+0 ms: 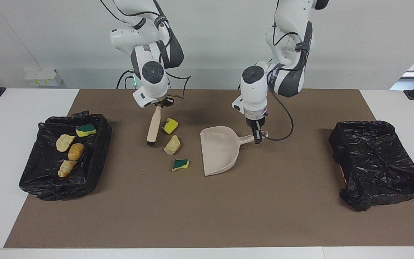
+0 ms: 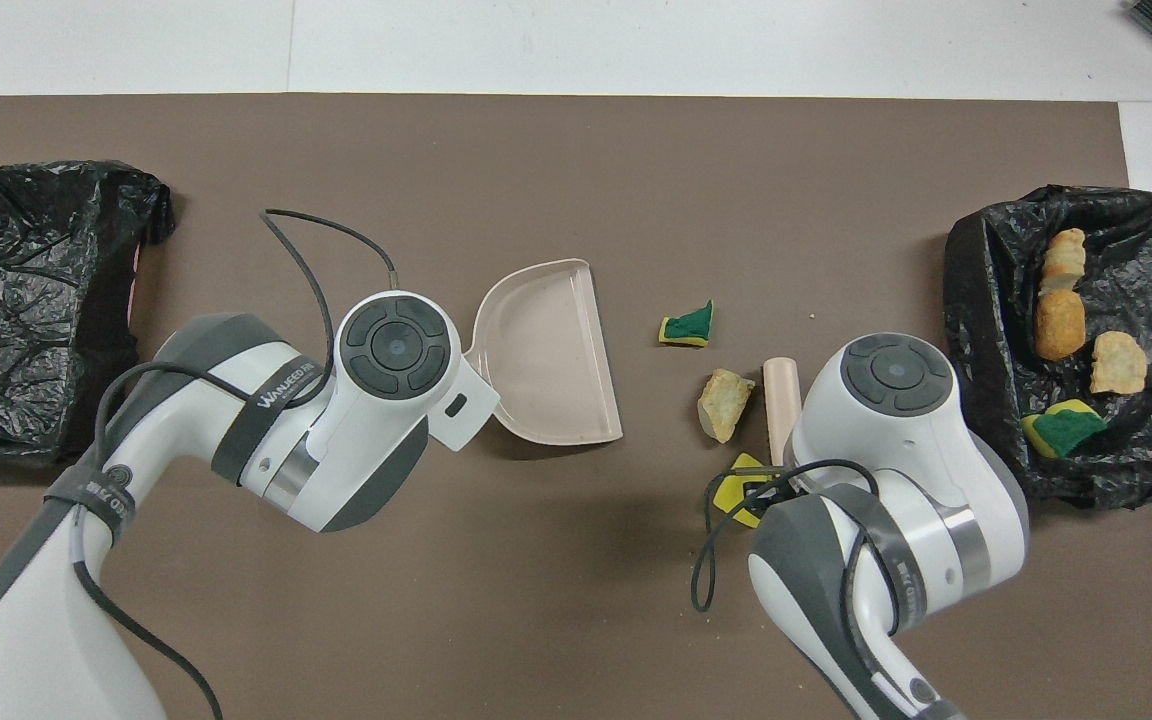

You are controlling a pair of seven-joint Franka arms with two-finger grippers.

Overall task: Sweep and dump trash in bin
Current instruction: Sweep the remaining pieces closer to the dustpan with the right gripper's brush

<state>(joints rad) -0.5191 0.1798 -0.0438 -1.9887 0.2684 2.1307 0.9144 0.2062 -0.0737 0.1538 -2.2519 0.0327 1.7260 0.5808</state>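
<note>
The right claw is clamped on the beige brush, its bristles off the mat. The left claw grips the dustpan by its handle. Three trash scraps lie between brush and pan, at the pan's nine o'clock in the facing view; four more sit in the black bin.

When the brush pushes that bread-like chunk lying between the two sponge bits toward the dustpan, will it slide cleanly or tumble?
The bread-like chunk looks lumpy and irregular, so it will probably tumble and veer rather than slide straight. It seems light for its size, so a gentle push from the brush should move it. Its crust looks crumbly; it may shed crumbs before reaching the dustpan.
</note>
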